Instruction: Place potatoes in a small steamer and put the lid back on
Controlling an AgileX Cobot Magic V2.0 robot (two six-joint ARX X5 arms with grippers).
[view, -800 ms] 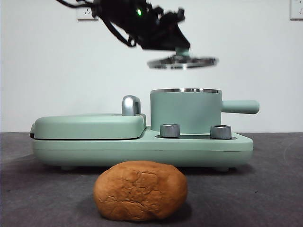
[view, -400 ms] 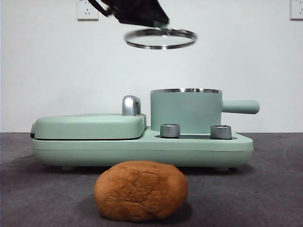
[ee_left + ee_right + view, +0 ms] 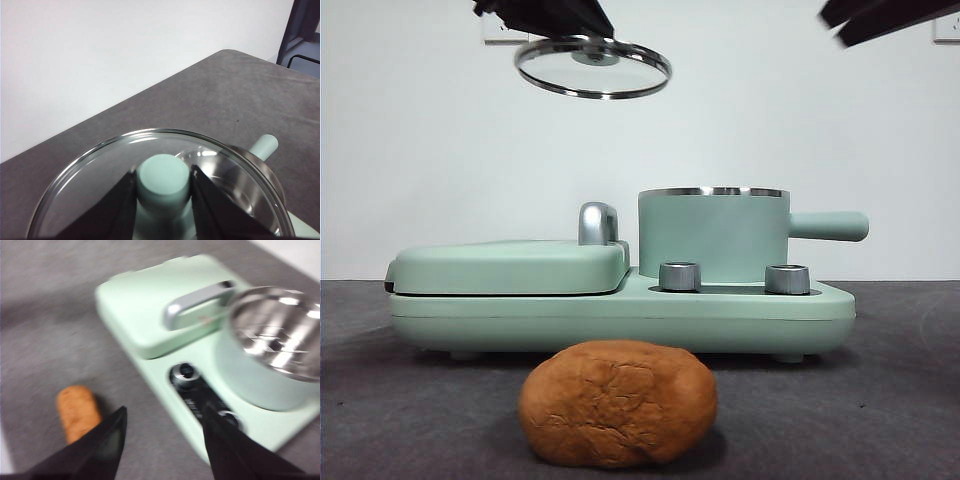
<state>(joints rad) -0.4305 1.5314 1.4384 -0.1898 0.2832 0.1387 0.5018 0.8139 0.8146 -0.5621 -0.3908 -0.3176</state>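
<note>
The potato [image 3: 617, 403], an orange-brown cracked lump, lies on the dark table in front of the appliance; the right wrist view also shows the potato [image 3: 77, 410]. The mint-green small steamer [image 3: 712, 235] stands uncovered, its steel inside [image 3: 280, 335] bare. High at the upper left hangs the glass lid [image 3: 592, 66], tilted, with my left gripper [image 3: 545, 12] shut on its green knob [image 3: 163, 177]. My right gripper [image 3: 880, 15] shows at the top right corner; the right wrist view has the right gripper [image 3: 164, 410] open and empty above the appliance's front edge.
A flat mint-green griddle [image 3: 510, 265] with a chrome handle [image 3: 597, 222] sits left of the steamer on the shared base [image 3: 620, 318]. Two steel dials [image 3: 679, 276] [image 3: 786, 278] face front. The steamer's stubby handle [image 3: 828, 226] points right.
The left gripper has carried the lid up and leftward, away from above the steamer. A second dark arm has come into the top right corner.
</note>
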